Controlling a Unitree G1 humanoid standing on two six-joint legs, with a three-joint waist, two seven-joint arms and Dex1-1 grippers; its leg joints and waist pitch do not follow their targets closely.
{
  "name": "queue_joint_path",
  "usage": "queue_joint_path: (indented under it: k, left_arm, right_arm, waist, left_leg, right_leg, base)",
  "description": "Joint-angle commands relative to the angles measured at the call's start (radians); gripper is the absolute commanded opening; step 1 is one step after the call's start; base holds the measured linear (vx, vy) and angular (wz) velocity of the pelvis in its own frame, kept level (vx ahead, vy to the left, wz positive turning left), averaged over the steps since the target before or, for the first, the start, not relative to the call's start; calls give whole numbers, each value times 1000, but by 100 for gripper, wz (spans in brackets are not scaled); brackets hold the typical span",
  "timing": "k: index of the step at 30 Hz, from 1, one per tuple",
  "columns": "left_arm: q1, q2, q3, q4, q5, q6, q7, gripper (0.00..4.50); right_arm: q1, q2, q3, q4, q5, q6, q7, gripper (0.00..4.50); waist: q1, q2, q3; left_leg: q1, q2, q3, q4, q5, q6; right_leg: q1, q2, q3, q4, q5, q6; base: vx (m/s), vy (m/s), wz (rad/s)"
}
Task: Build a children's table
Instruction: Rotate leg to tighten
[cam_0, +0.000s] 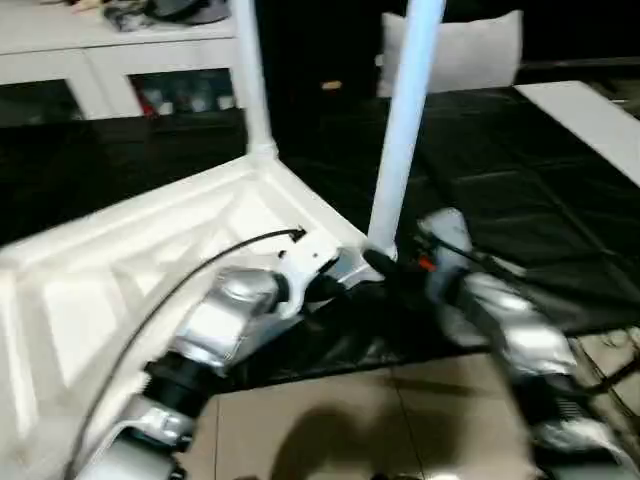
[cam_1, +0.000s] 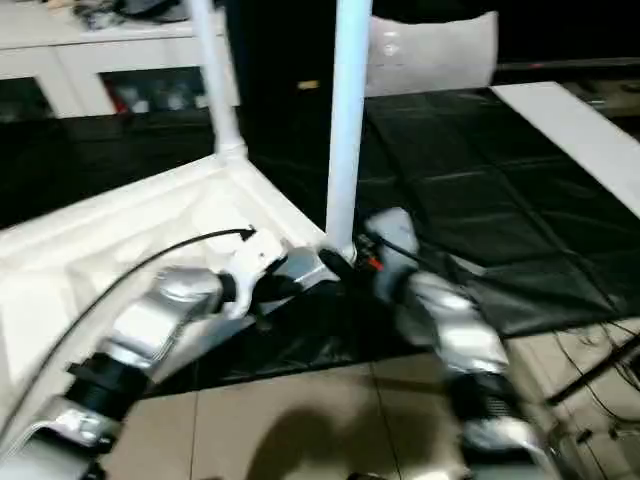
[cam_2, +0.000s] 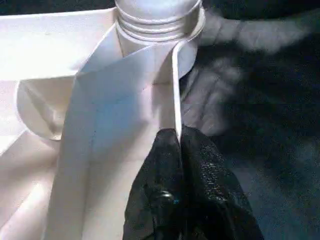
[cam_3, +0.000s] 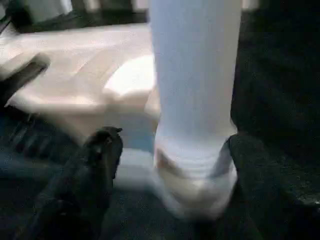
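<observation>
The children's table lies upside down on a black mat, its white tabletop (cam_0: 150, 260) ribbed side up. One white leg (cam_0: 252, 80) stands in the far corner socket. A second leg (cam_0: 405, 130) stands in the near right corner socket. My left gripper (cam_2: 179, 137) is shut on the tabletop's thin rim (cam_2: 175, 90), just short of that socket (cam_2: 160, 20). My right gripper (cam_3: 170, 150) sits low at the base of the near leg (cam_3: 195, 75). It is open, with a black finger (cam_3: 102, 150) standing off one side of the leg and the other finger close beside the opposite side.
A black mat (cam_0: 520, 200) covers the floor under and beyond the table. Tan tiles (cam_0: 330, 420) lie in front of me. A white glass-door cabinet (cam_0: 90, 60) stands at the back left, a white cushion (cam_0: 465, 50) behind the near leg, a white board (cam_0: 590, 115) at far right.
</observation>
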Motion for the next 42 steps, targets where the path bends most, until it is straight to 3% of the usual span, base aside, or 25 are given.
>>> queue_joint_path:
  k: [1,4,11,13,15,16,24,37,42]
  left_arm:
    - [-15,3,-19,0,-4,-23,-41,0]
    - [-3,51,-42,-7,-29,-47,-137,0]
    - [5,149,-108,-1,-44,-185,-336,0]
    - [2,182,-132,3,-47,-245,-419,0]
    - [-5,207,-155,11,-36,-286,-467,0]
    - [-5,207,-155,11,-36,-286,-467,0]
    - [-11,249,-210,12,-24,-360,-557,0]
    - [-23,245,-217,43,-32,-412,-586,0]
    - [-10,232,-191,29,-61,-361,-573,0]
  right_arm:
    - [-3,-7,14,-28,19,10,45,420]
    - [1,-78,7,-38,23,16,128,442]
    - [14,-189,46,-78,34,-9,295,446]
    - [14,-211,62,-91,43,-19,362,410]
    - [7,-218,75,-90,46,-27,398,406]
    - [7,-218,75,-90,46,-27,398,384]
    - [-5,-216,123,-110,65,-19,492,327]
    - [-17,-208,159,-94,81,5,571,207]
    - [4,-197,153,-122,99,41,555,197]
  waist:
    - [8,-10,-75]
    - [17,-6,-73]
    - [36,-12,-67]
    - [46,-13,-66]
    - [49,-13,-66]
    - [51,-13,-66]
    - [60,-17,-67]
    - [68,-19,-70]
    - [69,-21,-71]
  left_leg:
    - [-17,29,-2,-56,-72,133]
    - [-11,35,0,-56,-78,129]
    - [-4,35,5,-61,-142,103]
    - [-2,37,5,-62,-149,105]
    - [-1,38,6,-63,-153,99]
    - [-1,38,6,-64,-160,94]
    - [0,37,8,-64,-142,85]
    - [0,37,9,-62,-125,82]
    - [-1,39,9,-61,-112,85]
  right_leg:
    - [73,-72,65,-56,-235,-142]
    - [63,-68,67,-57,-268,-138]
    - [57,-68,72,-66,-359,-118]
    - [56,-67,73,-65,-370,-110]
    - [54,-67,74,-63,-371,-113]
    - [55,-69,75,-64,-385,-110]
    - [54,-68,79,-61,-393,-108]
    - [53,-68,80,-59,-390,-107]
    - [54,-68,81,-55,-373,-112]
  base:
    - [0,0,0]
    - [0,0,0]
    - [0,0,0]
    - [0,0,0]
    - [0,0,0]
    - [0,0,0]
    - [0,0,0]
    - [0,0,0]
    - [0,0,0]
